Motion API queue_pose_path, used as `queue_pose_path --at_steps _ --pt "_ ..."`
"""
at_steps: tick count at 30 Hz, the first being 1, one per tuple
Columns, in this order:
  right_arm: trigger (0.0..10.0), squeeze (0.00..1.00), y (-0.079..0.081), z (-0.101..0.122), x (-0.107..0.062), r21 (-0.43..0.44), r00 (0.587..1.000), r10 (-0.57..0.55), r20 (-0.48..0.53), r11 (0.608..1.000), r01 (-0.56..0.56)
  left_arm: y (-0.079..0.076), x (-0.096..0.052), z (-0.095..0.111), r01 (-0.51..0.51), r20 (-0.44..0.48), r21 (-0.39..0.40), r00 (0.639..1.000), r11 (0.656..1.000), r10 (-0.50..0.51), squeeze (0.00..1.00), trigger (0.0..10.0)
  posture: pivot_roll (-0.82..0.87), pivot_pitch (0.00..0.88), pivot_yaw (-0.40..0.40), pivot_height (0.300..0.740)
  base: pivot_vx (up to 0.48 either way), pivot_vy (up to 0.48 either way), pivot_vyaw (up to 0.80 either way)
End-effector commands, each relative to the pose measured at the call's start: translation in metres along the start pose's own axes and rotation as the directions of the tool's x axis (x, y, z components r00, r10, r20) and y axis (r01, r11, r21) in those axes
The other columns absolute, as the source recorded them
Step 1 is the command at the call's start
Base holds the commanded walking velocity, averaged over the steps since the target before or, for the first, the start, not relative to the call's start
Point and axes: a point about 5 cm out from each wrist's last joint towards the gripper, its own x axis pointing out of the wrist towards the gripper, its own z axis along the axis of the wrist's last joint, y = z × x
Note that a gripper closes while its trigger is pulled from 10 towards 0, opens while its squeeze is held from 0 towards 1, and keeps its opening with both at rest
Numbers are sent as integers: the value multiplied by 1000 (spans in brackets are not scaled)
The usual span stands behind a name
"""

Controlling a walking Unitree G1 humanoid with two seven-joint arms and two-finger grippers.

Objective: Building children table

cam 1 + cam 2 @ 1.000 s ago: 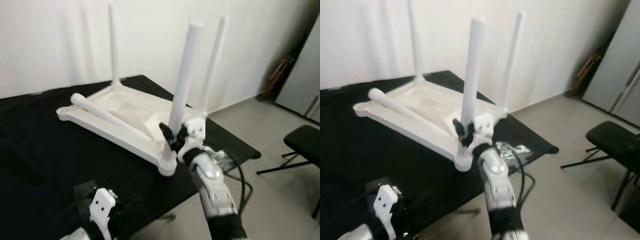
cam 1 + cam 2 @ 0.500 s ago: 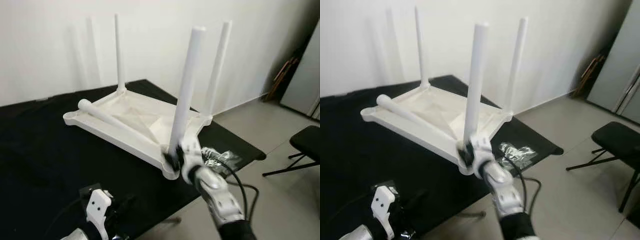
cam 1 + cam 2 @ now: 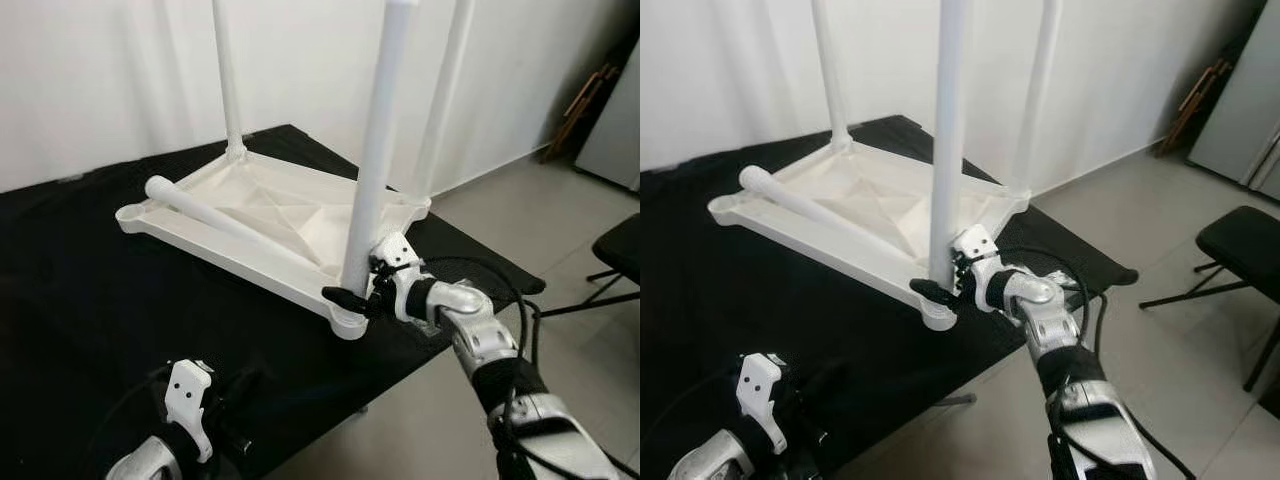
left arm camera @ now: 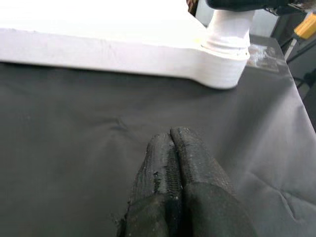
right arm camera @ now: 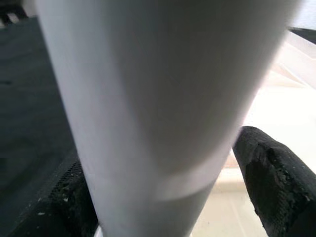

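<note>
A white children's table [image 3: 212, 245] lies upside down on a black cloth [image 3: 90, 300]. Three legs stand up from its corners; the near leg [image 3: 380, 150] rises from the corner closest to me. A loose fourth leg [image 3: 222, 226] lies slanted across the underside. My right gripper [image 3: 362, 291] is shut on the base of the near leg, one finger [image 5: 274, 182] on each side of it. My left gripper [image 4: 171, 134] is shut on nothing, low over the cloth in front of that corner [image 4: 224, 59].
The black surface ends just right of the table's near corner [image 3: 510, 290], with tiled floor beyond. A black chair [image 3: 1240, 240] stands on the floor to the right. A grey cabinet [image 3: 1240, 100] and a white wall stand behind. A crumpled plastic wrap [image 4: 261, 54] lies near the corner.
The camera has shifted. My right arm has swung out to the right, and its gripper now holds the near leg's base from that side. The leg stays upright.
</note>
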Motion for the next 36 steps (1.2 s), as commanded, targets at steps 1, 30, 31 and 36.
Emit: queue_pose_path --at_steps 1,30,31,36 --pt "10000 0 -3 4 -2 -1 1000 3 26 1000 -3 3 -3 -6 -25 -16 -16 1000 1000 25 0 10000 75 0 -37 740 0 0 0" --pt "0 0 104 -83 23 321 898 -418 -140 838 441 4 12 -5 44 -2 -54 999 998 -45 0 10000 -14 0 8 740 0 0 0" --pt "10000 0 97 -80 22 296 895 -428 -128 844 446 3 12 -5 51 -3 -56 999 997 -51 0 10000 -12 0 3 740 0 0 0" --pt "10000 0 91 -81 20 286 886 -441 -145 838 464 3 13 -5 55 -2 -58 998 997 -55 0 10000 -10 0 -2 740 0 0 0"
